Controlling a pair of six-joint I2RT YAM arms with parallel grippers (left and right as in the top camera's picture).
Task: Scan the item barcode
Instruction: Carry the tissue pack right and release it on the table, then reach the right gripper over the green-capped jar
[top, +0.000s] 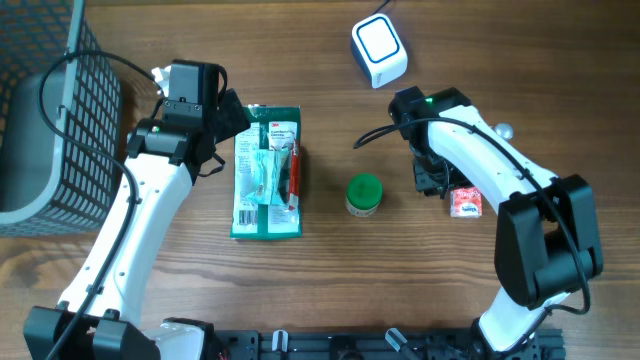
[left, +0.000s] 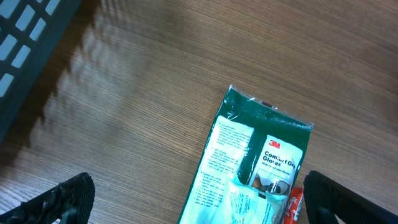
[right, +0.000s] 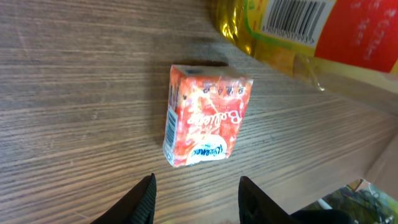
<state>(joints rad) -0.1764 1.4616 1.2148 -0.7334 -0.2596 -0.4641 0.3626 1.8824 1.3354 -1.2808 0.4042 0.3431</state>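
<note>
Our left gripper hangs spread wide, with the 3M glove pack just ahead of its fingers, untouched. Our right gripper is parted, holding nothing. The small red carton lies free just beyond its fingertips, newly released.

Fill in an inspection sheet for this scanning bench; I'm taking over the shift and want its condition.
Surface: wood table, no spills seen.
Job's things: scanner at the far edge; red pack lying free on the table.
Clutter: glove pack flat, left of centre; bottle upright, centre, green cap.
Grippers: left gripper open, empty, over the glove pack's end; right gripper open, empty, just short of the red pack.
Cables: black cable loops off the right arm; another loops off the left arm.
Surroundings: wire basket at the left.
</note>
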